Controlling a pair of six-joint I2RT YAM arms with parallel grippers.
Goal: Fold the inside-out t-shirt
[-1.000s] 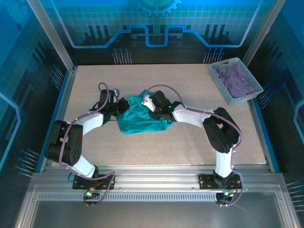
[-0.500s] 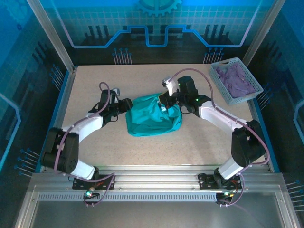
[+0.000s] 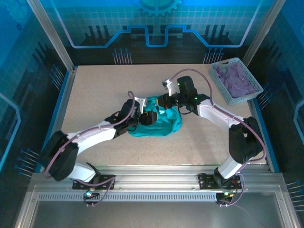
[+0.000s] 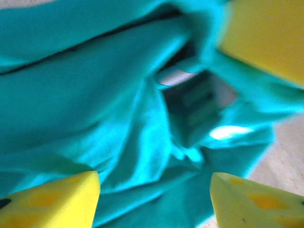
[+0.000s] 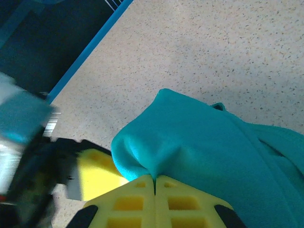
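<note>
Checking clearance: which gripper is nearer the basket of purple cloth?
Right. The right gripper, shut on the t-shirt, is left of the basket; the left gripper, open, lies farther left.

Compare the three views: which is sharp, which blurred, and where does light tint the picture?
Top external: sharp, blue cast on the enclosure walls. Left wrist: the t-shirt is soft, out of focus. Right wrist: the table speckle is crisp; a dark shape at the left edge is smeared.

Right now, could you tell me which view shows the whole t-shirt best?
Top external: the t-shirt shows nearly whole, bunched on the table. Left wrist gives blurred close-up folds; right wrist, one fold pinched in the right gripper.
</note>
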